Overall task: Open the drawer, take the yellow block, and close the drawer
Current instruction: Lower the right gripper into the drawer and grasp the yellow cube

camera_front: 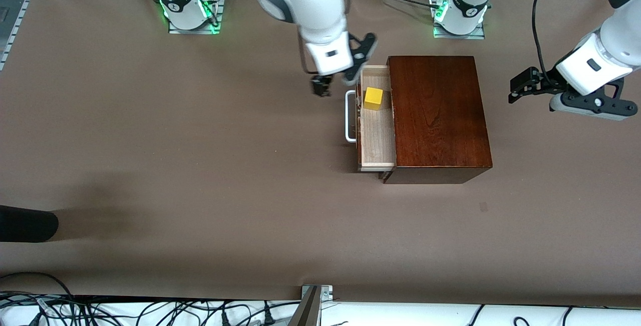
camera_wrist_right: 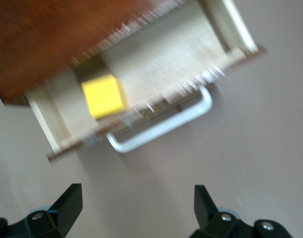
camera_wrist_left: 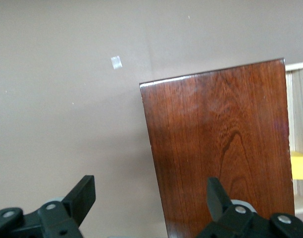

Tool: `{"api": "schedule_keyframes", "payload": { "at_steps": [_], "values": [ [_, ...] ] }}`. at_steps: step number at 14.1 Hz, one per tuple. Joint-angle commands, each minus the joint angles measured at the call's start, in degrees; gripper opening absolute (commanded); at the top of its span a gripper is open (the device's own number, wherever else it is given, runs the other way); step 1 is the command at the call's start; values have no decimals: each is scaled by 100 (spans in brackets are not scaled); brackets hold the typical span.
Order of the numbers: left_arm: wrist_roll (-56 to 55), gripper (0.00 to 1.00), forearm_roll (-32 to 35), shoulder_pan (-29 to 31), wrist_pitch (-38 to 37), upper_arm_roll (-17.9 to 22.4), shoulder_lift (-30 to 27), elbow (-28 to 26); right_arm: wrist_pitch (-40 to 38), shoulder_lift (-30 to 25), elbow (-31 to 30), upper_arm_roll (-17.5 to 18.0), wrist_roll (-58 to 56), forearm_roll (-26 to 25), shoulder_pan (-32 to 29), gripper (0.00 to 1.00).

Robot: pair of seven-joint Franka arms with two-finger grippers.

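The yellow block point(camera_front: 373, 98) sits in the drawer point(camera_front: 376, 138), which is pulled out of the dark mahogany box point(camera_front: 438, 115) toward the right arm's end of the table. The block rests on the pale tray floor near the tray's corner farthest from the front camera, close to the front panel with the white handle point(camera_front: 350, 116). Nothing else shows in the tray.

The right gripper point(camera_front: 336, 81) hangs over the bare table point(camera_front: 200, 166) just beside the handle, jaws spread wide and empty. The step in hand looks to be the pick. To do it well, the gripper should come over the block, line its fingers point(camera_wrist_right: 67, 206) up with two opposite faces, and drop straight down, minding the tray's end wall and the front panel close by. Closing on the block's middle would hold it square.

The left gripper point(camera_front: 531, 88) waits in the air off the box's closed end, its jaws wide apart and empty.
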Motion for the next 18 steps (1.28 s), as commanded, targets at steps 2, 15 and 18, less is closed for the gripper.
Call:
{"api": "schedule_keyframes", "payload": {
  "at_steps": [2, 15, 18],
  "values": [
    [-540, 100, -70, -203, 436, 76, -227, -278, 314, 783, 807, -69, -163, -636, 485, 100],
    [-505, 100, -52, -124, 154, 67, -95, -59, 753, 1874, 1309, -122, -111, -1245, 1023, 100],
    [-487, 100, -52, -116, 137, 76, -95, -67, 814, 1936, 1309, -131, 82, -1254, 1067, 100]
  ]
}}
